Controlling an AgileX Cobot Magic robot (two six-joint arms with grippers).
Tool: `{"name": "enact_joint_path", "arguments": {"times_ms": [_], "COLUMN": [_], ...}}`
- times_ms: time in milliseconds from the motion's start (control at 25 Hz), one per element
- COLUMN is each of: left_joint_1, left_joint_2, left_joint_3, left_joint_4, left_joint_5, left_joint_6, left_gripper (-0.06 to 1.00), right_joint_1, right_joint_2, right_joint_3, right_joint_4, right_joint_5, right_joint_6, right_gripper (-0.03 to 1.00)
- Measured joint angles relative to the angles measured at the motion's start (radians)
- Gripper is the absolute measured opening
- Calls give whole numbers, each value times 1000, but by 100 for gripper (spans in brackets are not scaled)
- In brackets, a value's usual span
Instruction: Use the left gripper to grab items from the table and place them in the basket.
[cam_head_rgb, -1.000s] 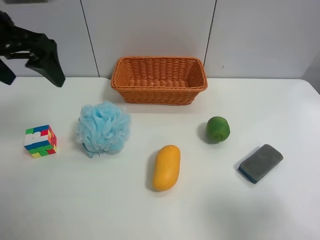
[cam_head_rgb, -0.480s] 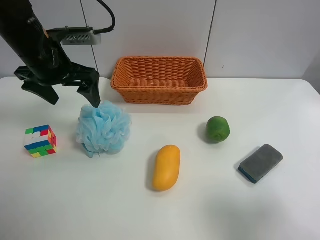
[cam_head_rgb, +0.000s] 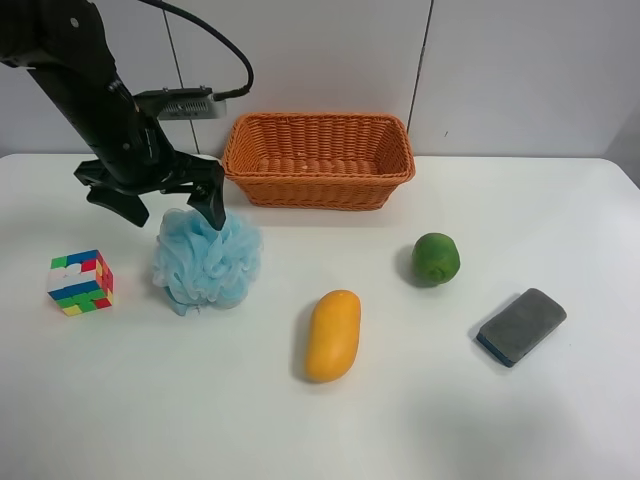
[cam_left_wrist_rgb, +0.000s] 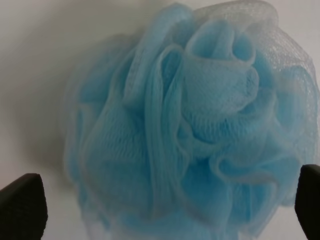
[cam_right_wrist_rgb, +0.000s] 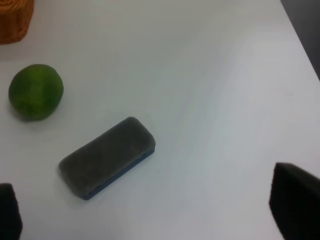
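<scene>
Items to be moved number five, and all five lie on the table (cam_head_rgb: 200, 420); none is in the basket, so treat the task as at its start.

1. Nearest the camera in the exterior high view, locate the yellow-orange mango (cam_head_rgb: 333, 336) and the grey sponge with blue base (cam_head_rgb: 521, 326).
2. Next back, note the multicolour puzzle cube (cam_head_rgb: 80, 282), the light-blue mesh bath pouf (cam_head_rgb: 207, 259) and the round green fruit (cam_head_rgb: 436, 258), each apart from its neighbours.
3. Farthest back, against the wall, the wicker basket (cam_head_rgb: 318, 186) shows only its woven floor.

Judge the current step as the approach to the first grasp, on the pouf.

Arm pose: the left gripper (cam_head_rgb: 176, 216) hangs over the far top edge of the pouf, with the arm sloping down from the upper left of the exterior high view. Its jaws are spread wide. In the left wrist view the pouf (cam_left_wrist_rgb: 190, 125) fills the space between the two fingertips (cam_left_wrist_rgb: 22, 205). You cannot tell whether a finger touches the mesh. Nothing is gripped.

The right gripper (cam_right_wrist_rgb: 150, 215) does not appear in the exterior high view. Its wrist view shows its jaws spread, empty, above the sponge and green fruit.
</scene>
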Motion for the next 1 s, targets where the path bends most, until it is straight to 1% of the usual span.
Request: {"name": "enact_joint_path", "arguments": {"times_ms": [120, 280, 440, 680, 880, 960, 1000], "left_joint_1": [0, 0, 0, 0, 0, -1, -1], "left_joint_2": [40, 92, 145, 215, 257, 269, 270], "left_joint_3": [-1, -1, -2, -2, -4, -4, -4], "left_joint_4": [-25, -38, -51, -96, -118, -125, -132], "left_joint_5": [-22, -48, -78, -128, -158, -163, -164], "left_joint_6": [23, 37, 42, 60, 67, 70, 77], "left_gripper": [99, 99, 99, 99, 99, 97, 93], "right_joint_1": [0, 0, 0, 0, 0, 0, 0], "right_joint_2": [0, 0, 0, 0, 0, 0, 0], "right_joint_3": [0, 0, 0, 0, 0, 0, 0], "right_joint_4": [0, 0, 0, 0, 0, 0, 0], "right_joint_5": [0, 0, 0, 0, 0, 0, 0], "right_joint_6": [0, 0, 0, 0, 0, 0, 0], "right_gripper": [99, 99, 99, 99, 99, 99, 99]}}
